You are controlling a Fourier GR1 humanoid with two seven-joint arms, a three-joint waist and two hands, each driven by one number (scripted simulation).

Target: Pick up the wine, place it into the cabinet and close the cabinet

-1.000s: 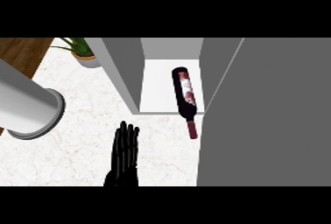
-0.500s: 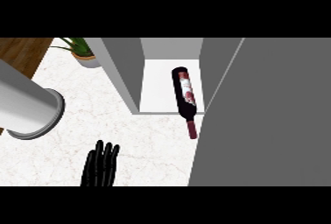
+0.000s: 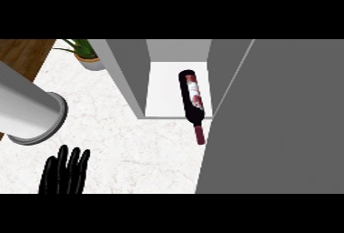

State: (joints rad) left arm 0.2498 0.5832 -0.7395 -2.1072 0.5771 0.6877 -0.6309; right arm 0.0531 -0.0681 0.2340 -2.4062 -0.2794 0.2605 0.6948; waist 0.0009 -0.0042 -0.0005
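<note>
Lying on its side, the wine [image 3: 193, 101] rests on the cabinet [image 3: 176, 86] floor, its red-capped neck jutting past the front edge over the counter [image 3: 134, 145]. The left hand [image 3: 65, 172], fingers straight and together, shows near the counter's front edge.

Glossy dark glass wine bottle [image 3: 193, 103]; veined white marble counter [image 3: 141, 150].
</note>
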